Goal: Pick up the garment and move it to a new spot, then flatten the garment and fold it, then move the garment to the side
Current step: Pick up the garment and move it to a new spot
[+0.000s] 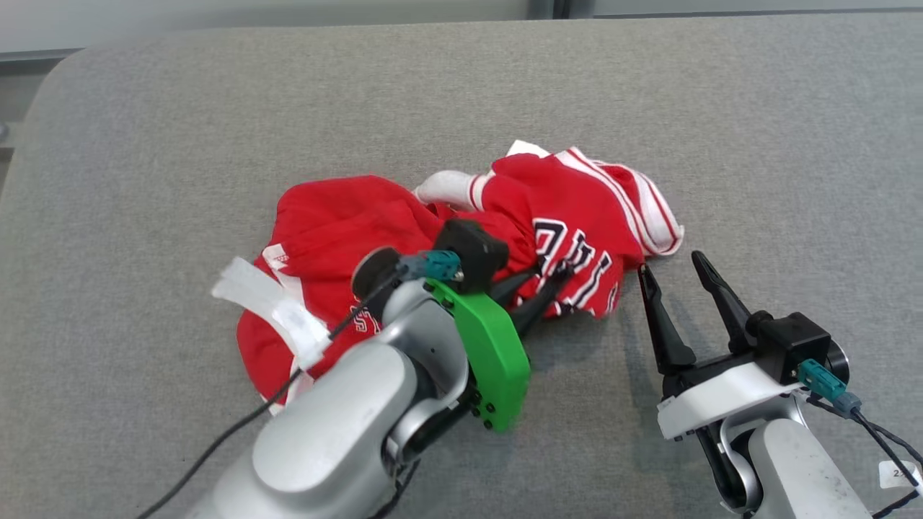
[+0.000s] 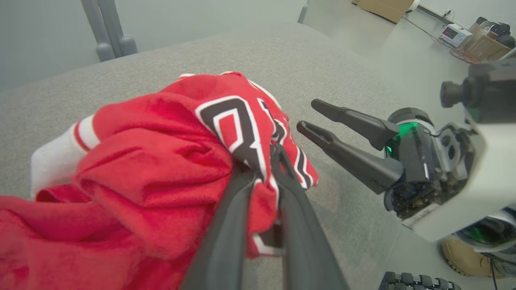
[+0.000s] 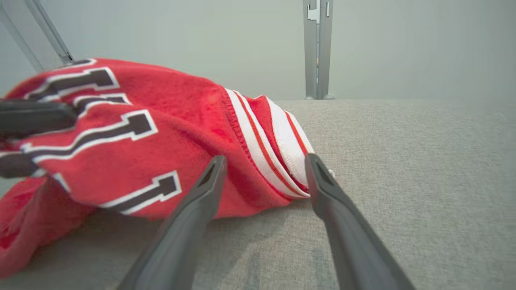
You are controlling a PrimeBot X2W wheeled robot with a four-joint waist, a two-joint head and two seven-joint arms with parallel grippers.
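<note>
The crumpled red fabric garment carries black lettering outlined in white, plus white trim with thin red stripes. The flat woven cloth surface is uniform light grey. Fingers of the left gripper and right gripper: dark grey. The curved plastic wrist plate: bright green.

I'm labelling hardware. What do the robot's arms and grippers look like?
The left arm and right arm are silver-grey. The left gripper and right gripper each have two long, dark, tapering fingers. The left wrist carries a green plate, a teal plug with a black cable, and white tape. The right has a white bracket and another teal plug.
</note>
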